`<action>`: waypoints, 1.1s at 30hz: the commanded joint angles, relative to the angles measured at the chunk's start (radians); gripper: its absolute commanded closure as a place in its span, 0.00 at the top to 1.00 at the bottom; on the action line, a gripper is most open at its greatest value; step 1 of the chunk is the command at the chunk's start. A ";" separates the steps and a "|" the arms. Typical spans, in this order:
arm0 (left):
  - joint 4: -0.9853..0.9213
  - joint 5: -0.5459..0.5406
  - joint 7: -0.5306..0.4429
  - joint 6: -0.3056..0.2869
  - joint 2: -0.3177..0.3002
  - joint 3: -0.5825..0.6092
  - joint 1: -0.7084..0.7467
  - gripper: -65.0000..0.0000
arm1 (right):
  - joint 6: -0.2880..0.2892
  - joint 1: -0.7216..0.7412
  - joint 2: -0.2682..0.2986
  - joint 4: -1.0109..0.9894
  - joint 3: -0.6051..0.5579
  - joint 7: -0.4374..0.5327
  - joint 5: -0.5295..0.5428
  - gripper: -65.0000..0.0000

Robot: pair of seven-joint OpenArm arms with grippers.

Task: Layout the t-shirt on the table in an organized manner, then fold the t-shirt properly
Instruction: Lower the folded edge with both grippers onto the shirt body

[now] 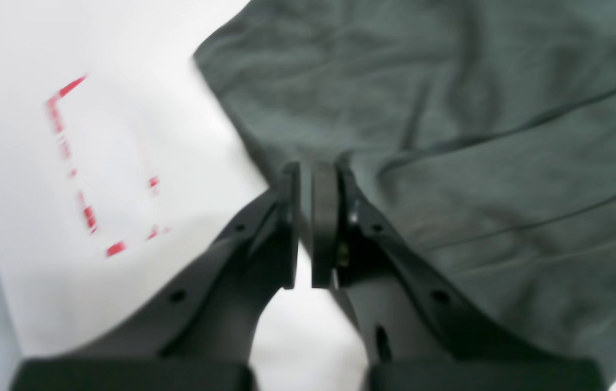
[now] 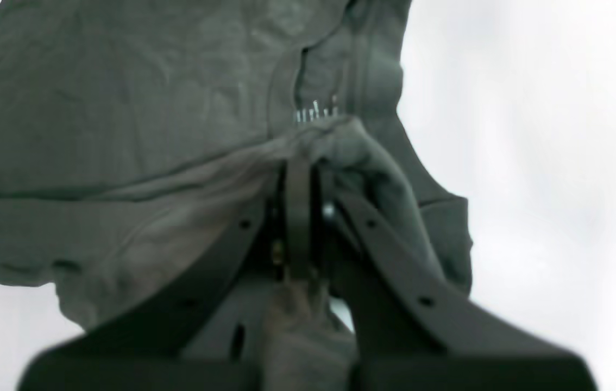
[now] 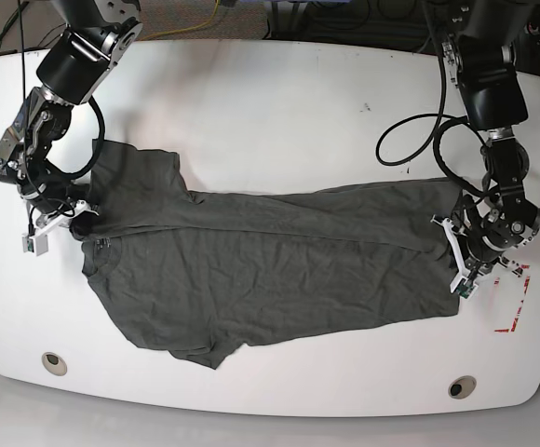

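Fingers [image 2: 300, 179] [image 1: 308, 179] of both low arms pinched on t-shirt [image 3: 270, 270] ends, stretched across table [image 3: 270, 93]

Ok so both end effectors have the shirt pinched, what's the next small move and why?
Probably draw both arms slightly apart. The right end effector grips the t-shirt by the neck, the left end effector its hem; a long fold still crosses the body.

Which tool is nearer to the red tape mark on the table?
Left. The left tool pinches the t-shirt edge right beside the red tape mark; the right tool is at the opposite end.
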 commanded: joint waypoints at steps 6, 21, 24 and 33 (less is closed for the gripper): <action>0.016 -0.003 -0.024 0.002 -0.012 -0.001 -0.018 0.06 | 0.002 0.017 0.022 0.018 0.003 0.019 0.016 0.00; 0.203 -0.011 0.129 0.002 -0.014 -0.095 0.074 0.87 | 0.002 -0.030 0.025 0.031 0.005 -0.001 0.037 0.53; 0.228 -0.012 0.129 0.002 -0.014 -0.100 0.104 0.91 | 0.002 -0.037 0.025 0.040 0.005 -0.001 0.037 0.53; 0.315 -0.014 0.129 0.002 0.008 -0.100 0.233 0.90 | 0.002 -0.038 0.020 0.040 0.005 -0.001 0.036 0.53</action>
